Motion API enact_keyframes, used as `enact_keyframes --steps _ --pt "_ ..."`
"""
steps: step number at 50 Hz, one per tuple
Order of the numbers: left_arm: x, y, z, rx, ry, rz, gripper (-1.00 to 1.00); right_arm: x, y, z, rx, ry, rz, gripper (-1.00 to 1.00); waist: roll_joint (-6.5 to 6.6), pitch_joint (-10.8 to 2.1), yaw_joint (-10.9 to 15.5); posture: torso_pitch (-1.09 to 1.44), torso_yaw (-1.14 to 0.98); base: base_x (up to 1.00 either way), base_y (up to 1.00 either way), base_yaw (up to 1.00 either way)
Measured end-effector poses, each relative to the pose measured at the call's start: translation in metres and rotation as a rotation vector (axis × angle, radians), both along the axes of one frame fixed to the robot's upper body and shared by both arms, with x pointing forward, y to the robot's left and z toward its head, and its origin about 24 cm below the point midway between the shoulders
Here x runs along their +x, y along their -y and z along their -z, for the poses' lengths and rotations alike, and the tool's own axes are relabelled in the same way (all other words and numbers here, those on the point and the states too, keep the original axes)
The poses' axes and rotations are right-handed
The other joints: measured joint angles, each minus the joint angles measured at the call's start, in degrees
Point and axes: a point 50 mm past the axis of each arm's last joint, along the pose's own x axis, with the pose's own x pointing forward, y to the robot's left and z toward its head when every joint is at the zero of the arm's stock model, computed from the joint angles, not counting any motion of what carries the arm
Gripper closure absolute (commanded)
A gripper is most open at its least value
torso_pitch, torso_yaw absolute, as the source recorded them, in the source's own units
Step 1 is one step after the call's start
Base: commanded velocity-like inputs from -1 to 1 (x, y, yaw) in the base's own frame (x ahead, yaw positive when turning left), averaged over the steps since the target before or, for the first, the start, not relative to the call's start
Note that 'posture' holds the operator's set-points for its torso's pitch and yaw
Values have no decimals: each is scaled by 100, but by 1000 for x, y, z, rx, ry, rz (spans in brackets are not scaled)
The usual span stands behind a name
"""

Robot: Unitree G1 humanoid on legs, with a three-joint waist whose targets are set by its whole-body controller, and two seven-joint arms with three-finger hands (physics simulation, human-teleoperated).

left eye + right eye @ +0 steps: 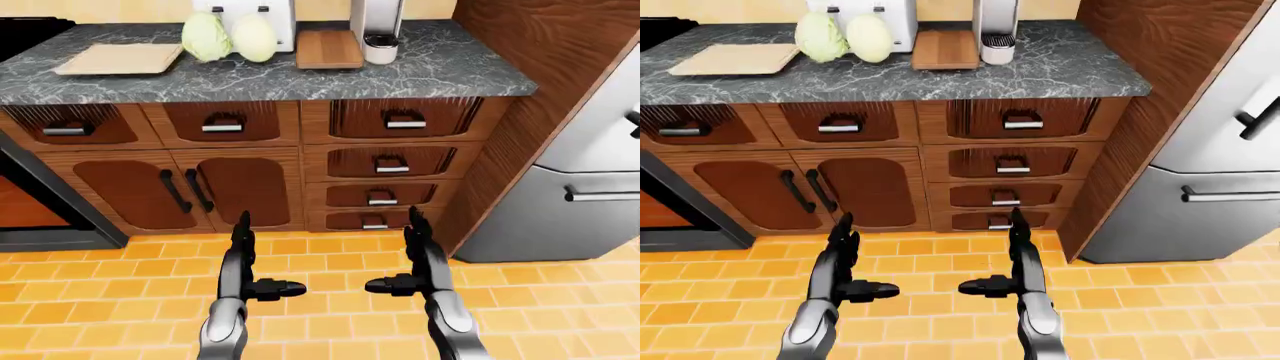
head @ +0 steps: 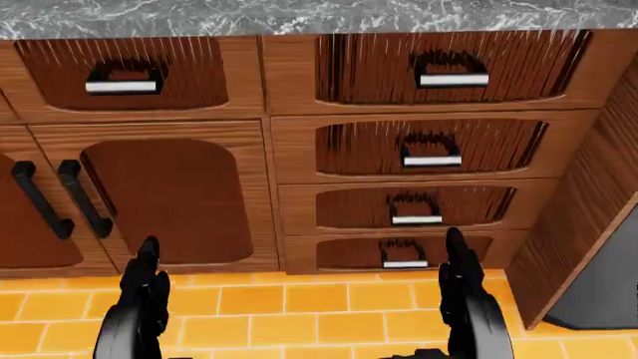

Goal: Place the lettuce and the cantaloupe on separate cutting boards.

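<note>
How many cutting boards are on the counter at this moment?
2. A pale board lies at the counter's left in the left-eye view, left of the lettuce; a darker wooden board lies right of the cantaloupe. Both are bare; none looks hidden.

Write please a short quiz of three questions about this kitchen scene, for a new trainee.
1. True or false: the lettuce lies on the light cutting board.
2. Which stands nearest the dark cutting board? A) cantaloupe B) coffee machine C) fridge
3. Do the left hand or right hand hold anything?

Key: 1 false, it rests on the counter beside it; 2 B; 3 no, both are empty, fingers open.
</note>
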Motion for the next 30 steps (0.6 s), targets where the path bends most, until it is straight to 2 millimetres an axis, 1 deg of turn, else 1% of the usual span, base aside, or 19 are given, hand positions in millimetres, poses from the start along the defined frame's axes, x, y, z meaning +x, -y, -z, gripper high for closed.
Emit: enact_keyframes --steps 1,3,4,5,7,11,15,17,20,24,30 --pt "-1 -1 -5 9 21 3 -100 1 0 -4 13 18 0 -100 -25 -57 -14 0 0 0 0 0" --pt "2 -1 -27 13 117 14 -100 6 3 -23 33 102 8 -100 -17 -336 46 0 0 0 0 0" --pt "4 -1 -33 12 149 17 -100 8 4 -27 37 127 11 -100 -44 -283 57 0 0 0 0 0" --pt "4 -1 -34 12 155 17 -100 7 4 -27 40 128 11 -100 -53 -239 56 0 0 0 0 0" --pt "4 -2 -31 19 141 19 -100 5 4 -25 44 114 10 -100 -42 -314 52 0 0 0 0 0" --pt "7 -3 -29 21 110 24 -100 5 6 -27 42 104 16 -100 -20 -314 55 0 0 0 0 0" --pt "12 -6 -37 37 124 25 -100 7 5 -37 31 129 11 -100 -23 -342 46 0 0 0 0 0" --pt "15 -9 -47 49 145 20 -100 9 4 -45 19 147 3 -100 -25 -356 41 0 0 0 0 0" --pt "21 -14 -64 70 191 9 -100 15 3 -61 7 186 -2 -100 -16 -392 42 0 0 0 0 0" --pt "29 -14 -82 89 229 14 -100 24 3 -81 -4 240 -4 -100 -13 -440 54 0 0 0 0 0" --pt "45 -13 -120 124 293 30 -100 34 4 -108 -22 284 -12 -100 -15 -404 52 0 0 0 0 0"
